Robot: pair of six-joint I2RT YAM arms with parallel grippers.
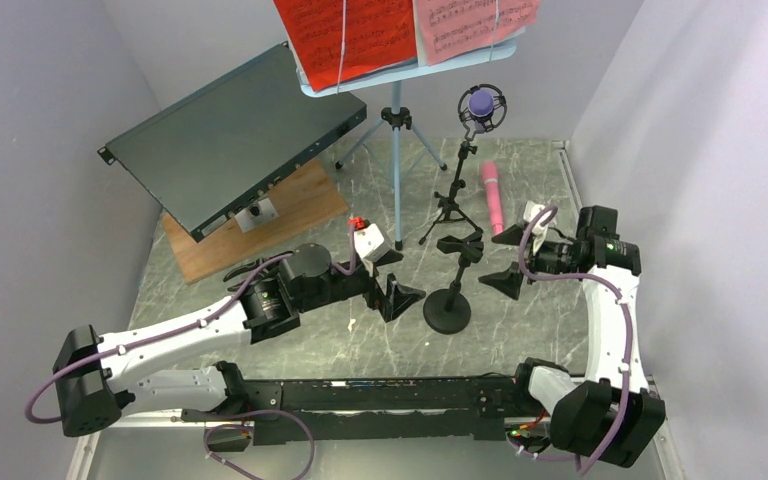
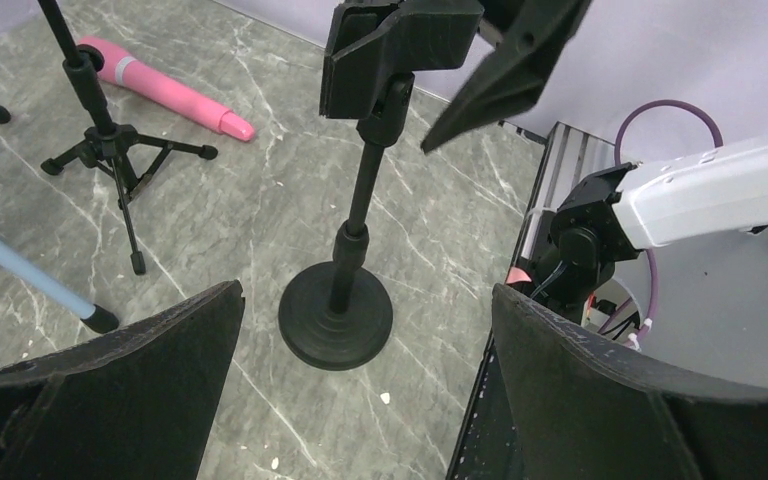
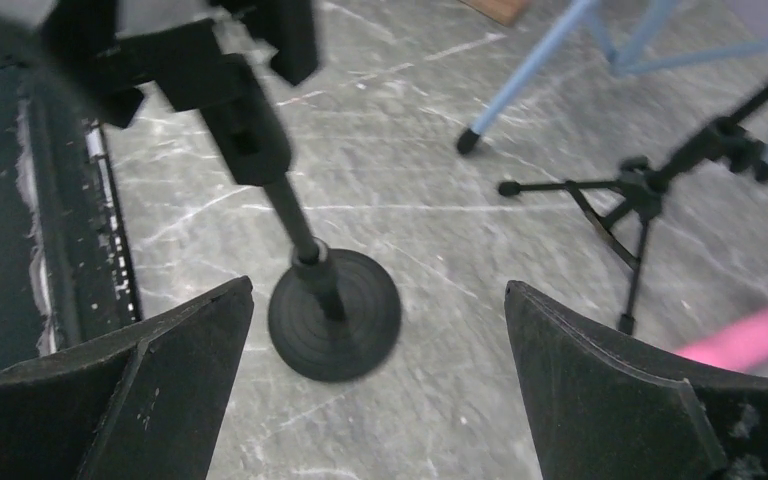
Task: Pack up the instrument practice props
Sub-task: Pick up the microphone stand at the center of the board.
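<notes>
A black round-base mic stand (image 1: 449,300) with an empty clip stands mid-table; it also shows in the left wrist view (image 2: 337,315) and the right wrist view (image 3: 334,312). My left gripper (image 1: 397,283) is open, just left of it. My right gripper (image 1: 507,262) is open, just right of it. A black tripod stand (image 1: 452,205) holds the purple microphone (image 1: 481,103). The pink microphone (image 1: 493,197) lies flat behind, also in the left wrist view (image 2: 165,88). The light-blue music rack (image 1: 396,150) carries red (image 1: 345,35) and pink (image 1: 475,25) pages.
A large dark flat metal box (image 1: 215,135) leans on a wooden board (image 1: 260,220) at the back left. Grey walls close in on both sides. A black rail (image 1: 380,395) runs along the near edge between the arm bases.
</notes>
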